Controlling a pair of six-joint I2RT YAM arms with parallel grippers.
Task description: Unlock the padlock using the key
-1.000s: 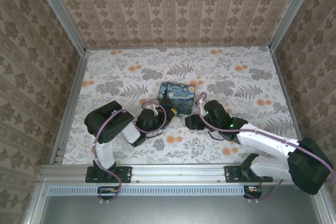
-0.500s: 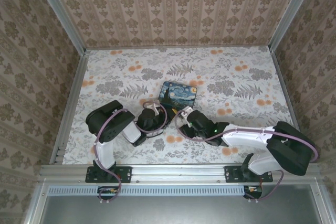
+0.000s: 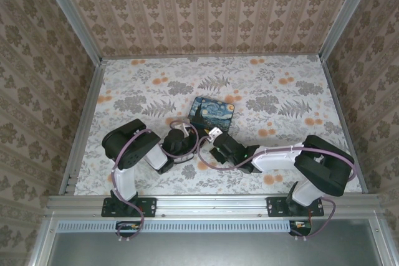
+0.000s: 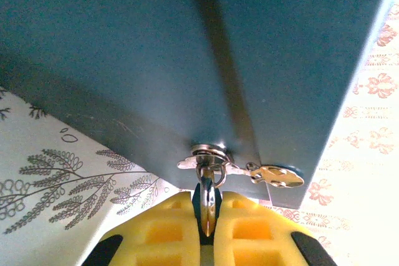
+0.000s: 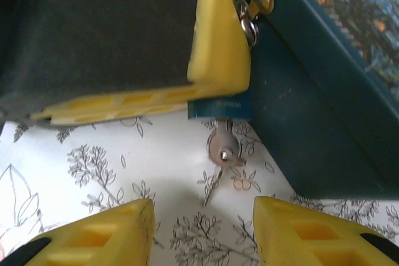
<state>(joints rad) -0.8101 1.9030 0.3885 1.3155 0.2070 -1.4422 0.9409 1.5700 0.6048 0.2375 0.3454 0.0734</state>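
While my arms crouch mid-counter, left pincer clamps the padlock; right wrist reveals its key, right pincer half-open, empty.

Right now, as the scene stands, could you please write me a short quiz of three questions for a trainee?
1. True or false: the key is inserted in the padlock and hangs below it.
2. What is the left gripper clamped on? A: the key. B: the padlock. C: nothing.
3. Fill in the missing word: the right gripper is ___, with nothing between its yellow fingers.

Key: 1 true; 2 B; 3 open.
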